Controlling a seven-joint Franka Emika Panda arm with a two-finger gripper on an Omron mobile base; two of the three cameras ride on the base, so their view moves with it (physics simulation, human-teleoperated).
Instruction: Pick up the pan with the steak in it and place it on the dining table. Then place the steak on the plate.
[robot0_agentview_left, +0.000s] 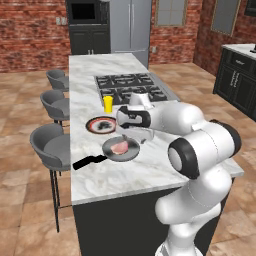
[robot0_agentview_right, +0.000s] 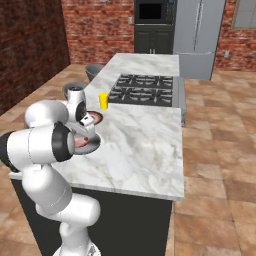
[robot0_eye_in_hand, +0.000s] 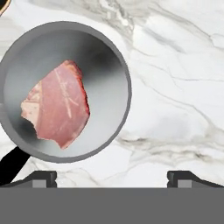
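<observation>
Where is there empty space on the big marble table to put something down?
Bare white marble table stretches between the round grey metal pan and the black stove burners, out to the near right edge. It's crowded on the stool side: the pan, red-rimmed plate and yellow cup sit close together.

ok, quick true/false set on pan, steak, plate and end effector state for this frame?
1. The steak lies in the pan. True.
2. The pan sits on the stove burners. False: it rests on the dining table, in front of the stove.
3. The end effector is open and holds nothing. True.
4. The plate carries the steak. False: the steak is in the pan, beside the plate.
5. A yellow cup stands near the plate. True.
</observation>
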